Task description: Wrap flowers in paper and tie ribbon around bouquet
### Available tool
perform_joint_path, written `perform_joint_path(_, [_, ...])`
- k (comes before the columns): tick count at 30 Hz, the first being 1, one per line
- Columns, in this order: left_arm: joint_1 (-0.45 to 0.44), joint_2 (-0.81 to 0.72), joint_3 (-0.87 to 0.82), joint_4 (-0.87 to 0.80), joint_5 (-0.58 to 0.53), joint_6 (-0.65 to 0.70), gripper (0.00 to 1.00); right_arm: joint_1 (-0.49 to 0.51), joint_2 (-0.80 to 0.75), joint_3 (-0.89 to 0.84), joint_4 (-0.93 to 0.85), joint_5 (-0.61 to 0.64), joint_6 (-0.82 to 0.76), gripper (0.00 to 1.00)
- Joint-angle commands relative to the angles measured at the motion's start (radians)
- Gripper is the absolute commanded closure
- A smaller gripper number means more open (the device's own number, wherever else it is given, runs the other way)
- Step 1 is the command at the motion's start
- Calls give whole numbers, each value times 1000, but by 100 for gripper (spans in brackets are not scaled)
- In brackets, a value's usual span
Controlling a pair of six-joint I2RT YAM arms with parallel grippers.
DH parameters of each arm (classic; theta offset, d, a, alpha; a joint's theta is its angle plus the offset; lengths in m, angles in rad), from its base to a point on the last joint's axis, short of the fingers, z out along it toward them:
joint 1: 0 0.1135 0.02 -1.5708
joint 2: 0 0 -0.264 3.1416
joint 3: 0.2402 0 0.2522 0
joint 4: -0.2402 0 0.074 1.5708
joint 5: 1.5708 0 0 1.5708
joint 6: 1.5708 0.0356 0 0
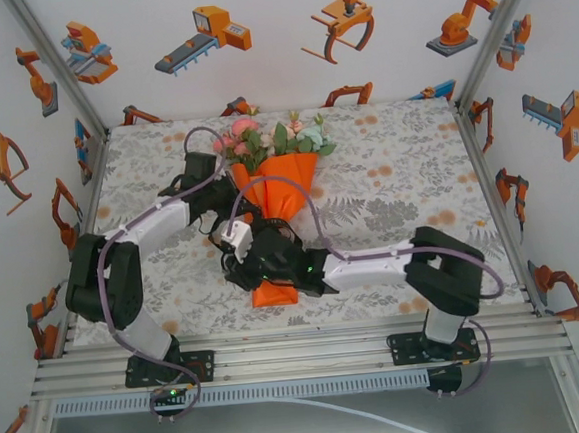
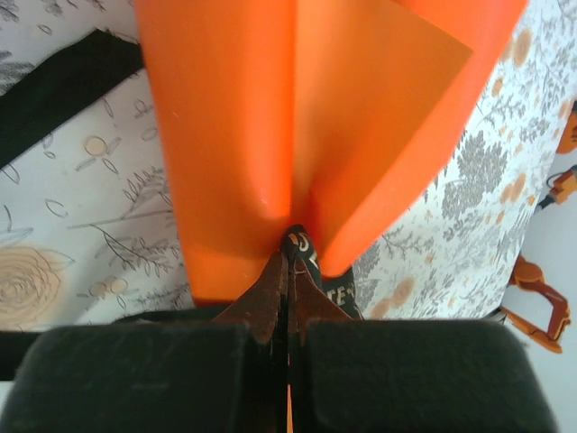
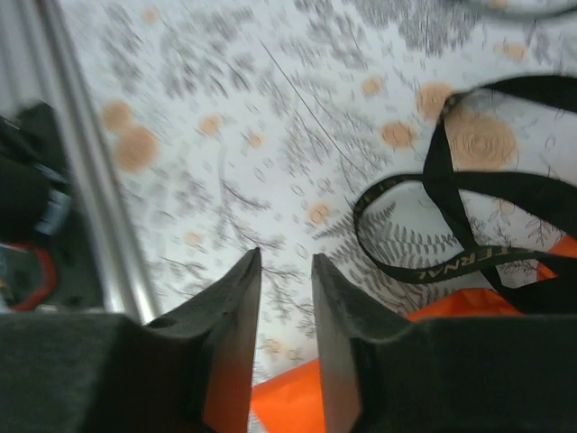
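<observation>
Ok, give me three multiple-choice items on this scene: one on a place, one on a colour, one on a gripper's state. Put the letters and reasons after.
1. Which way do the flowers point on the table?
A) toward the far edge
B) toward the arm bases
C) toward the right edge

2. What colour is the paper wrapped round the bunch?
A) blue
B) orange
C) white

3. How is the right gripper?
A) shut on the paper
B) shut on a leaf
C) open, holding nothing

Answers:
1 A, in the top view the blooms sit at the far end of the paper.
2 B, the wrap is bright orange.
3 C, a gap stands between its fingers, and the ribbon lies looped on the table beside them.
</observation>
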Motion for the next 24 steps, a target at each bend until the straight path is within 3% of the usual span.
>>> perform_joint_path(1, [39, 35, 9, 81, 76, -35, 100, 14, 81, 48, 65, 48, -165, 61])
perform_joint_path(7, [46, 72, 12, 113, 106, -23, 100, 14, 187, 162, -51, 74, -272, 57])
perform_joint_path(15, [48, 90, -5, 142, 138, -24, 100, 16, 246, 207, -26, 135, -307, 56])
perform_joint_path(24, [48, 86, -12, 149, 142, -20, 100, 15, 350, 278, -47, 208, -343, 47])
